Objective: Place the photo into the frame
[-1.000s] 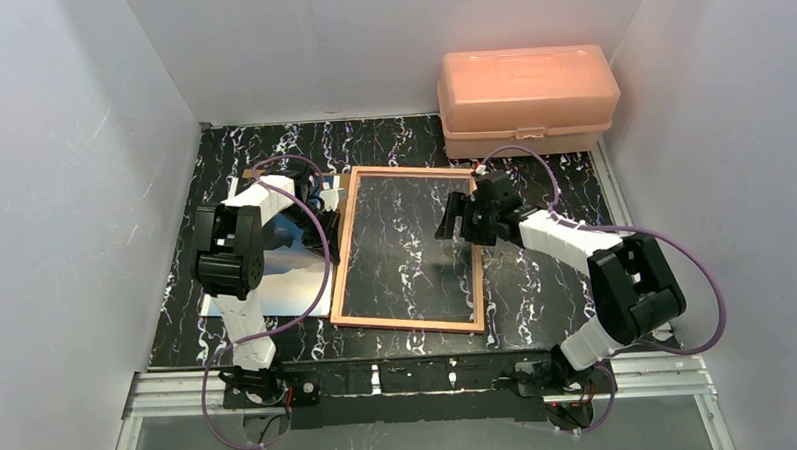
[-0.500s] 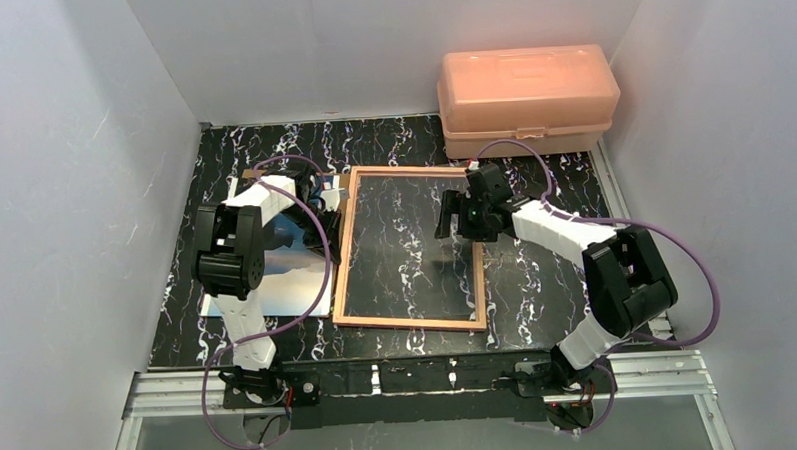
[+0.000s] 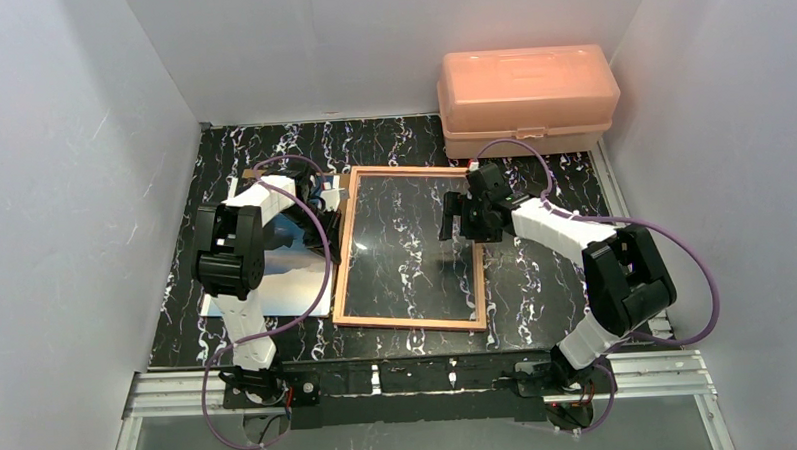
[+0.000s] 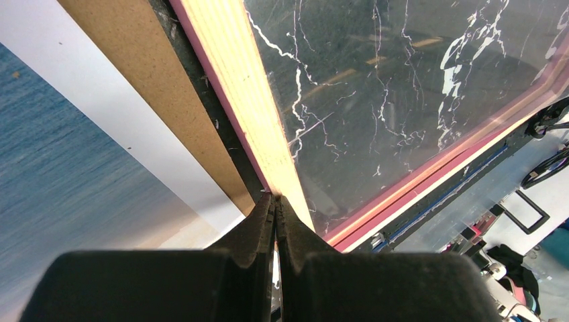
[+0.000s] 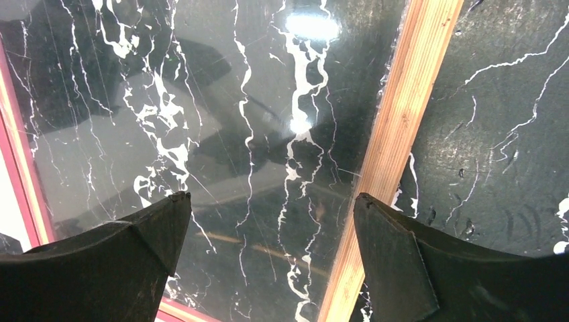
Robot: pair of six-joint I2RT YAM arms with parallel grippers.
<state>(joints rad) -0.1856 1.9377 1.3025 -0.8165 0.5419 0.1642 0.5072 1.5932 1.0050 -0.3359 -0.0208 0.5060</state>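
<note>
The frame (image 3: 341, 249) lies flat mid-table, tan back up, with its clear pane (image 3: 405, 250) showing the marble beneath. The photo (image 3: 295, 284) lies left of it, partly hidden under my left arm. My left gripper (image 3: 330, 199) is shut and sits by the frame's left rail. In the left wrist view its tips (image 4: 275, 200) meet at the outer edge of the tan rail (image 4: 245, 87), with the photo (image 4: 60, 168) to the left. My right gripper (image 3: 455, 216) is open above the frame's right side. In the right wrist view (image 5: 272, 201) it straddles the right rail (image 5: 402, 121).
A brown backing board (image 4: 151, 100) lies between the photo and the frame. A peach plastic box (image 3: 526, 95) stands at the back right. White walls close in the table on the left, back and right.
My right gripper has shifted slightly left and toward the back over the frame, still open. The left arm, frame and photo have not moved.
</note>
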